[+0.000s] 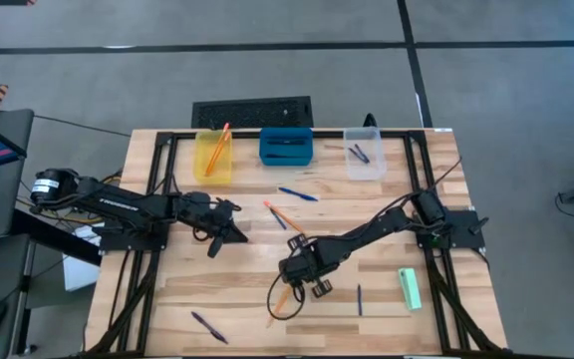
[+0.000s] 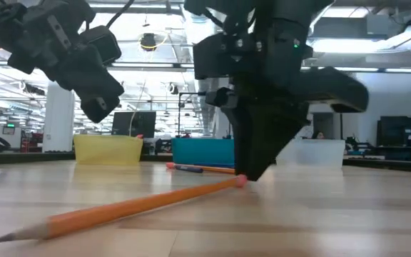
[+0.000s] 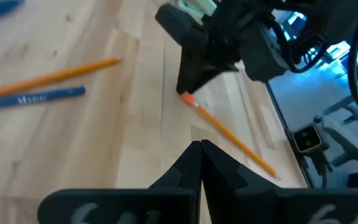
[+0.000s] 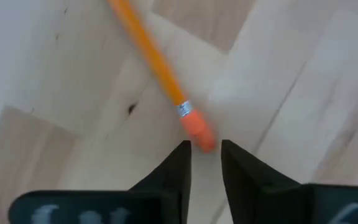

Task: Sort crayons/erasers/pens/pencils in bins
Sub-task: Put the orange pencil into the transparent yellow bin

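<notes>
A long orange pencil point(image 1: 283, 297) lies flat on the wooden table, near the middle front. Its pink end point(image 4: 197, 134) sits at the mouth of my right gripper point(image 4: 205, 149). That gripper points steeply down with a narrow gap between its fingertips. My left gripper point(image 1: 239, 235) hangs shut above the table, left of the middle, and holds nothing. At the far edge stand the yellow bin point(image 1: 214, 157) with a pencil in it, the blue bin point(image 1: 286, 146), and the clear bin point(image 1: 364, 153) with pens in it. A mint-green eraser point(image 1: 410, 287) lies at the front right. My right gripper comes from above with one fingertip point(image 4: 180, 160) on each side of the tip of the pencil's pink end point(image 4: 202, 142). Whether the fingertips touch it, I cannot tell. The pencil lies flat on the table.
Another pencil point(image 1: 279, 214) and a blue pen point(image 1: 297, 193) lie beyond my right gripper. More pens lie at the front left point(image 1: 209, 326) and front right point(image 1: 359, 297). A keyboard point(image 1: 252, 110) sits behind the table.
</notes>
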{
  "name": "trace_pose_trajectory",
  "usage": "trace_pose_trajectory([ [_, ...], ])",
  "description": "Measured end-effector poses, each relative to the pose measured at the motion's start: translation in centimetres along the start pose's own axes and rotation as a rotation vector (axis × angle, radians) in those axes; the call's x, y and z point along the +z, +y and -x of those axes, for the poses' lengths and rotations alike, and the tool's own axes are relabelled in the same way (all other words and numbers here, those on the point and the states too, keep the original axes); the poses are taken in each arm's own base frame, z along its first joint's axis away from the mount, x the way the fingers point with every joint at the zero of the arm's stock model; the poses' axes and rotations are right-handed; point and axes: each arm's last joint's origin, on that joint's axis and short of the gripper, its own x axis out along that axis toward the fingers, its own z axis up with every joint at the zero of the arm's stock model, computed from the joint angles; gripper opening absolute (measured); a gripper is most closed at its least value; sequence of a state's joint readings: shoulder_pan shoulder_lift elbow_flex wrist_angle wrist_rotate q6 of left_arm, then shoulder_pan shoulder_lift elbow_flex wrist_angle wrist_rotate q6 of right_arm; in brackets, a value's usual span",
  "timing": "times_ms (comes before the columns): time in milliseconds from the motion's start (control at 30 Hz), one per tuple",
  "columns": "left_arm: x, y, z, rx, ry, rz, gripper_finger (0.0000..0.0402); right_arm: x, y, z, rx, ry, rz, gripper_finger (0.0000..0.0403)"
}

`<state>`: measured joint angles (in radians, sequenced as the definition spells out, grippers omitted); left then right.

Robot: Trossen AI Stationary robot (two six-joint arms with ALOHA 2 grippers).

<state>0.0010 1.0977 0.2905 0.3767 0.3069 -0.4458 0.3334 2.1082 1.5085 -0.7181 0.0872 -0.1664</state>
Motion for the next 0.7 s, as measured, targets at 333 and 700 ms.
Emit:
trace_pose_trajectory([
  [333, -0.3, 0.1, 0.0, -0.003, 0.033, 0.051, 0.0, 0.0, 0.0, 0.0, -0.006, 0.001, 0.01, 0.0057],
  [700, -0.4, -0.2, 0.0, -0.104, 0.091, 0.151, 0.0031, 0.3, -0.4, 1.0, -0.085, 0.043, 0.018, 0.0053],
])
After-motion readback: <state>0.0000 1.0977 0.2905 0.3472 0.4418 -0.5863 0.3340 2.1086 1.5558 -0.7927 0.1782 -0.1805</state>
